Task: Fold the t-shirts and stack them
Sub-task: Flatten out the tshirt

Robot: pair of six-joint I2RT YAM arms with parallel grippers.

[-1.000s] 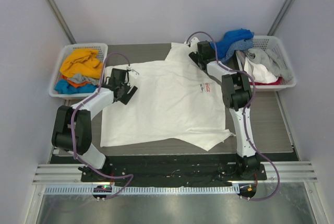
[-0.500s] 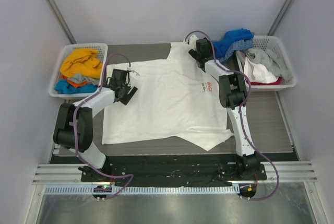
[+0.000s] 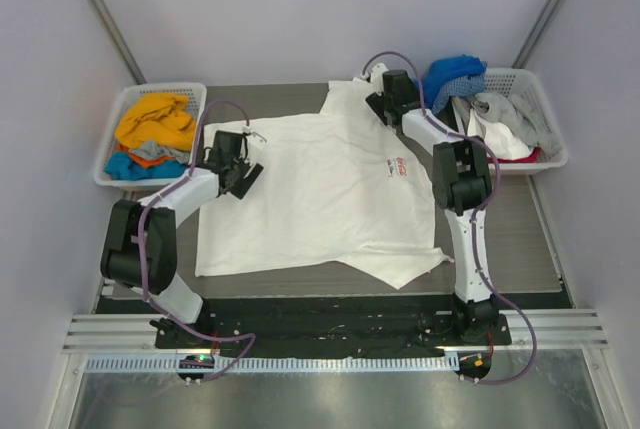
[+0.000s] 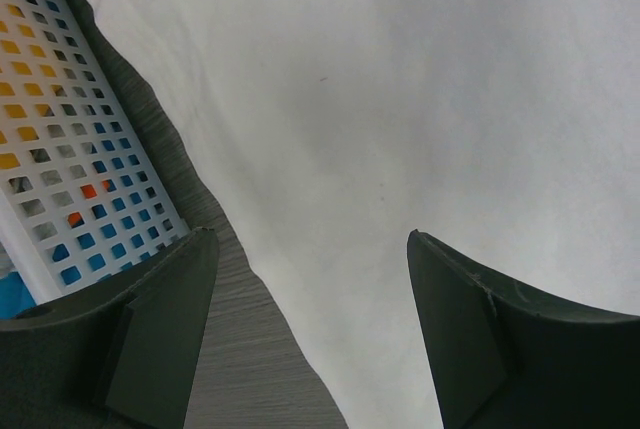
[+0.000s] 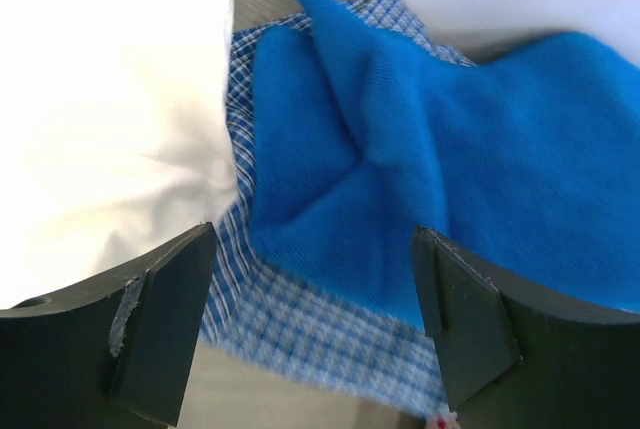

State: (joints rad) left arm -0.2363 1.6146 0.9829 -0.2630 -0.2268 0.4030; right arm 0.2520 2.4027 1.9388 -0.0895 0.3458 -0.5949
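A large white t-shirt [image 3: 320, 194] with a small red chest logo [image 3: 398, 167] lies spread flat on the table. My left gripper [image 3: 240, 164] hovers open over its left edge, which runs between the fingers in the left wrist view [image 4: 311, 239]. My right gripper [image 3: 395, 94] is open and empty at the shirt's far right sleeve. In the right wrist view [image 5: 312, 239] it is above a blue shirt [image 5: 440, 179] and a blue-checked shirt [image 5: 330, 339], with the white shirt [image 5: 100, 99] at the left.
A white slatted basket [image 3: 118, 109] at the back left holds orange [image 3: 155, 121], grey and blue shirts. A second basket [image 3: 535, 79] at the back right holds grey [image 3: 510, 114] and white cloth; the blue shirt [image 3: 455, 69] hangs over its left rim.
My right gripper has shifted slightly right and back toward the blue shirts. The white shirt's left edge drew slightly to the right. The left gripper has barely moved.
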